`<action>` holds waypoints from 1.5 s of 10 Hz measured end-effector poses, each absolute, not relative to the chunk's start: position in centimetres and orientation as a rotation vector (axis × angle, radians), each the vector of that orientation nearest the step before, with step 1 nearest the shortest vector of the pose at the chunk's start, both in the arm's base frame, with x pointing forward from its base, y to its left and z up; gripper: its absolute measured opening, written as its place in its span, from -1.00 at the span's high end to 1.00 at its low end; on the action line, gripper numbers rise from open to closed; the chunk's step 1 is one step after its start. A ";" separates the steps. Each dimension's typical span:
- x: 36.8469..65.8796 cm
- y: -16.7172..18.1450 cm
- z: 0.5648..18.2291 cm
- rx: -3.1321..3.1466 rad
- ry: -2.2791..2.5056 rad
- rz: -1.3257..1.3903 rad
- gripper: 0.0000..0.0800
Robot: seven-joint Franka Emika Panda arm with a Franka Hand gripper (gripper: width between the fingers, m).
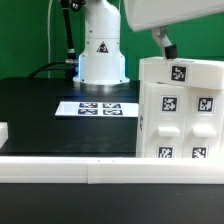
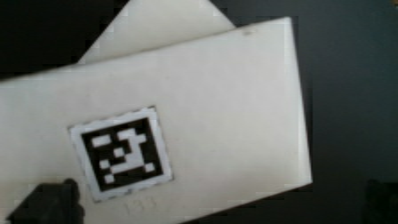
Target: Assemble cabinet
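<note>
The cabinet (image 1: 180,110) is a large white box standing at the exterior view's right, with several black-and-white tags on its front face and one tag on its top. My gripper (image 1: 166,48) hangs just above the cabinet's top rear edge. In the wrist view the cabinet's white top face (image 2: 214,90) with its tag (image 2: 125,150) covers about half the picture. One dark fingertip (image 2: 43,204) shows at one side of the face and the other side is dark. My gripper (image 2: 210,206) is open, with the cabinet's face between the fingers and nothing held.
The marker board (image 1: 95,108) lies on the black table before the white robot base (image 1: 100,50). A white rail (image 1: 100,172) runs along the front edge. A small white block (image 1: 3,130) sits at the exterior view's far left.
</note>
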State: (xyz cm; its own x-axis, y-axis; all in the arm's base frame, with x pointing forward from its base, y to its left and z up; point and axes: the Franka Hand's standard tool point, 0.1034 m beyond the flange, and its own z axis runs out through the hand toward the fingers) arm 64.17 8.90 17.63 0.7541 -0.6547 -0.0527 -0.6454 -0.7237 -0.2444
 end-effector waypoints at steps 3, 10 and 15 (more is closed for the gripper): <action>64.0 8.9 17.9 -2.914 0.490 -0.094 -0.99; 63.6 8.3 17.2 -2.973 -0.394 -0.068 -0.99; 62.9 9.2 16.5 -2.865 -0.979 -0.087 -0.99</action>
